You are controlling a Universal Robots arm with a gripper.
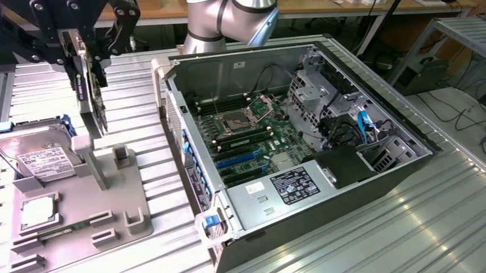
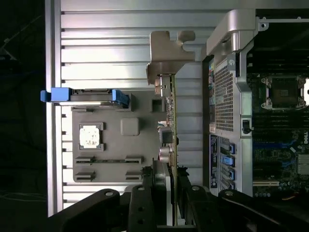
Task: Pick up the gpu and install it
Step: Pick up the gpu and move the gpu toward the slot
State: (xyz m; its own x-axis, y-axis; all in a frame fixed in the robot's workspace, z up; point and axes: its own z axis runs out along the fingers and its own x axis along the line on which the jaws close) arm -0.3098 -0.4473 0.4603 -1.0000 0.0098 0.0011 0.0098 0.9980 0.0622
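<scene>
I'm watching the slim black gpu card with silver end bracket point(image 1: 93, 99) hanging edge-on above the grey moulded holder tray point(image 1: 106, 205), with the black claw point(image 1: 90, 54) pinching it in partly closed jaws. In the exterior view, the silver hard drive point(image 1: 34, 159) is lying at seven o'clock and the open black computer case point(image 1: 319, 224) is sitting at three. The fan face is hiding from me.

Ribbed silver aluminium worktable point(image 1: 425, 227) spanning the scene, its slats reflecting bright overhead light. Behind it stands a long light-brown wooden desk point(image 1: 319, 8). At the exterior view's right, a grey metal rack point(image 1: 456, 28) stands over a pale floor point(image 1: 425, 99) strewn with black cables point(image 1: 456, 116).
</scene>
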